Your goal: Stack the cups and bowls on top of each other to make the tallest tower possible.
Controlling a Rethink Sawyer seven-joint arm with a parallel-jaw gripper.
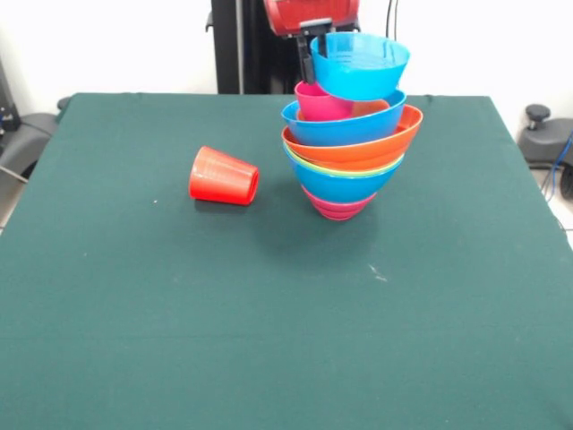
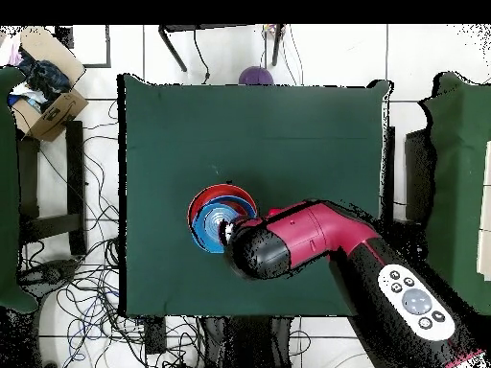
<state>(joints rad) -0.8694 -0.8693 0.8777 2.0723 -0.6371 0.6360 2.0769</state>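
Note:
The tower [image 1: 345, 166] stands right of centre on the green table: a magenta bowl [image 1: 337, 207] at the bottom, then blue, a lime green rim, orange [image 1: 363, 149] and blue [image 1: 345, 130] bowls, with a pink cup [image 1: 317, 100] inside the top one. Above it a light blue bowl [image 1: 360, 64] hangs tilted, and my gripper [image 1: 307, 55] is shut on its left rim. A red-orange cup [image 1: 224, 176] lies on its side left of the tower. From overhead the tower [image 2: 217, 213] shows beside my arm [image 2: 316, 240], which hides the gripper and the red-orange cup.
The green table [image 1: 269, 340] has open cloth in front of and left of the tower. A purple round thing [image 2: 256, 75] sits at the table's far edge in the overhead view. A cardboard box [image 2: 48, 101] and cables lie off the table.

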